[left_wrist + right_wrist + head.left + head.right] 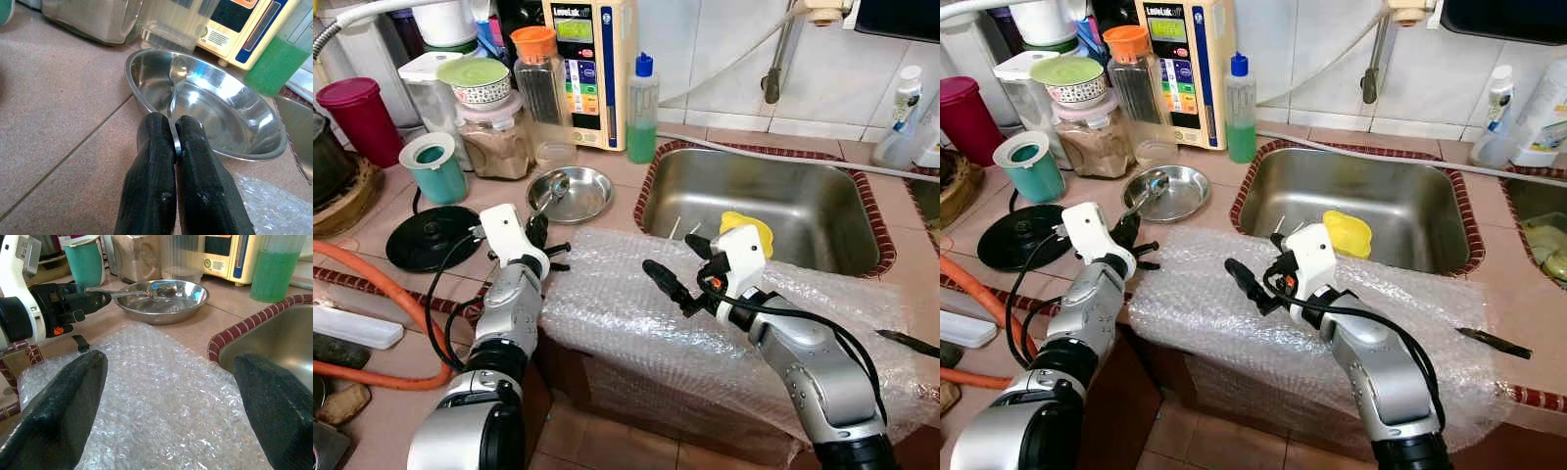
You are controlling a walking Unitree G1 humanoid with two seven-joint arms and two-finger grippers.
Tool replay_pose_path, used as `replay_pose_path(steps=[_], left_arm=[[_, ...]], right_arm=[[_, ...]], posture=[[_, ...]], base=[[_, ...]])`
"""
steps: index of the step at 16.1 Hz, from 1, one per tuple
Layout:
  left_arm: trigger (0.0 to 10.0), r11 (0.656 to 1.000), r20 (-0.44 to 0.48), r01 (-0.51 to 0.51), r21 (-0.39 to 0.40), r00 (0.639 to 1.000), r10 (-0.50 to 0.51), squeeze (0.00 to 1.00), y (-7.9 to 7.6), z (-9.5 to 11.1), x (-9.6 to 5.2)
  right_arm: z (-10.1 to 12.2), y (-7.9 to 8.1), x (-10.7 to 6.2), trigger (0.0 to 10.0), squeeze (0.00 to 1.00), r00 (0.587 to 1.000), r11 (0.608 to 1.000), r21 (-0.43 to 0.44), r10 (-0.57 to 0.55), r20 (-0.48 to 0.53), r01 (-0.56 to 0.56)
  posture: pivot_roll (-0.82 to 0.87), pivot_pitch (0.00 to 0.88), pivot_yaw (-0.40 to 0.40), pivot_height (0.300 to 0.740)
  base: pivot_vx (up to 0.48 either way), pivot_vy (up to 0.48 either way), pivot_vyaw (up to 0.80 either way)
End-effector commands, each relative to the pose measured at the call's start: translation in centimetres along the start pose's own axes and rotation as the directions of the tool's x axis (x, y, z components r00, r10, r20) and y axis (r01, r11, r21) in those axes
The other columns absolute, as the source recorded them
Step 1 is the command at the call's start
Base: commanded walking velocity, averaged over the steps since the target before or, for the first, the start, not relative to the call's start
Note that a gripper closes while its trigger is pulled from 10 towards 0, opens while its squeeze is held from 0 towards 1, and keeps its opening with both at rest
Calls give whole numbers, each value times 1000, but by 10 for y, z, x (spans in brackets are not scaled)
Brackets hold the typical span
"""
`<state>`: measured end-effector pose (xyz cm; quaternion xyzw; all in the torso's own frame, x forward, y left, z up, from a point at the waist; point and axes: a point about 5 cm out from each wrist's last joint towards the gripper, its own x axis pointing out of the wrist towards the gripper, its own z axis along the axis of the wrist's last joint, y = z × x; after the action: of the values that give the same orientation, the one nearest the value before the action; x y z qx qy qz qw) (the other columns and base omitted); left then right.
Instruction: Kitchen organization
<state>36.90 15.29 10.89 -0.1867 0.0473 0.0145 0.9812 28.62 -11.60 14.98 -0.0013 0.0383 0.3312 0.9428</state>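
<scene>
Eye views: the spoon [546, 192] is seen with its bowl in the steel dish [590, 201] and its handle running back toward the left gripper [544, 231], the nearer arm. The right gripper [677, 266] is held over the bubble wrap [636, 323], by the sink [822, 211]. Left wrist: fingers [151, 161] are clenched on the handle tip, long axis in line with them, pointing away. Right wrist: jaws are spread wide, nothing held, spoon well ahead.

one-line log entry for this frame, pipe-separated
left gripper: shut on spoon handle | spoon bowl in steel dish | right gripper: open, over bubble wrap | sink behind
</scene>
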Motion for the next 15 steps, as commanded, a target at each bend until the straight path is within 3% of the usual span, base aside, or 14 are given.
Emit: replay_pose_path(steps=[1, 5, 7, 8, 9, 10, 11, 12, 15], left_arm=[[0, 999, 55, 28, -19, 998, -27, 0, -4, 12, 2], [0, 989, 110, 139, -58, 985, -132, 0, -18, 18, 0], [0, 973, 133, 226, -51, 967, -217, 0, -32, 19, -2], [0, 949, 137, 307, -76, 946, -295, 0, -44, 19, -5], [0, 932, 133, 350, -90, 932, -337, 0, -50, 18, -6], [0, 910, 123, 399, -108, 914, -387, 0, -58, 16, -8], [0, 894, 115, 430, -123, 901, -418, 0, -63, 15, -9], [0, 842, 86, 519, -150, 855, -511, 0, -77, 10, -16], [0, 796, 63, 582, -166, 812, -581, 0, -88, 5, -23]], right_arm=[[4, 0, 1, 10000, 875, 1000, 1000, -2, 4, 9, -4], [4, -2, 2, 10000, 875, 1000, 1000, 3, -1, 10, 1], [3, -4, 2, 10000, 875, 1000, 1000, 11, -10, 12, 10], [3, -6, 3, 10000, 824, 1000, 999, 29, -26, 16, 25], [4, -7, 3, 10000, 643, 999, 999, 39, -28, 20, 27], [5, -8, 4, 10000, 24, 999, 998, 62, -35, 29, 33], [5, -8, 5, 10000, 0, 999, 996, 76, -39, 34, 37], [8, -9, 7, 10000, 0, 997, 990, 137, -54, 52, 47], [13, -10, 8, 10000, 0, 993, 973, 224, -74, 89, 53]], posture=[[-53, 0, 84, 740], [-50, 0, 82, 740], [-49, 0, 80, 740], [-50, 0, 80, 740], [-50, 0, 81, 740], [-51, 0, 81, 740], [-51, 0, 81, 740], [-53, 0, 84, 740], [-53, 0, 84, 740]], base=[[0, 0, 0], [0, 0, 0], [0, 0, 0], [0, 0, 0], [0, 0, 0], [0, 0, 0], [0, 0, 0], [0, 0, 0], [0, 0, 0]])
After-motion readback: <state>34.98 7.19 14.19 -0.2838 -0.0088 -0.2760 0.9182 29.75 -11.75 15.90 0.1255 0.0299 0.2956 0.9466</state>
